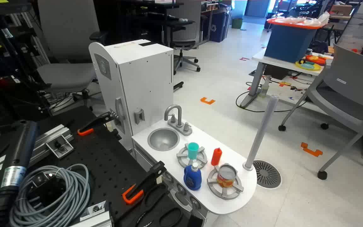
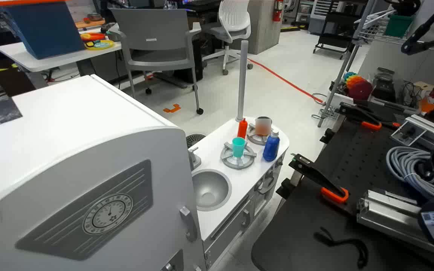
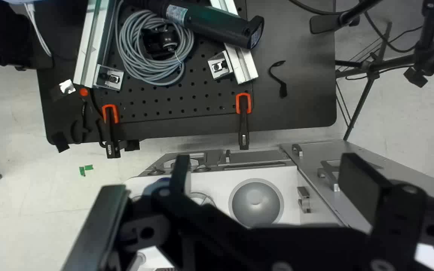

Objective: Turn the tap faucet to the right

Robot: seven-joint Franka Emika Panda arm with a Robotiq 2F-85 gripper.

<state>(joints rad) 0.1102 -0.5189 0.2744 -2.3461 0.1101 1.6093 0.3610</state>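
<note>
The small silver-grey tap faucet (image 1: 179, 115) stands on the white counter at the edge of the round grey sink basin (image 1: 163, 139). Its curved spout hooks over to the left in that exterior view, toward the white box unit (image 1: 146, 75). In an exterior view only a small part of the faucet (image 2: 194, 157) shows past the box unit. My gripper (image 3: 269, 165) is open in the wrist view, with nothing between its fingers. It looks over the basin (image 3: 255, 203), and its body hides the faucet there. The gripper is out of both exterior views.
A teal cup (image 1: 193, 150), a red bottle (image 1: 216, 156), a blue bottle (image 1: 193, 178) and a can (image 1: 226, 176) stand on the counter. A grey post (image 1: 262, 132) rises at its far end. A black pegboard table (image 1: 106, 160) with orange clamps runs alongside.
</note>
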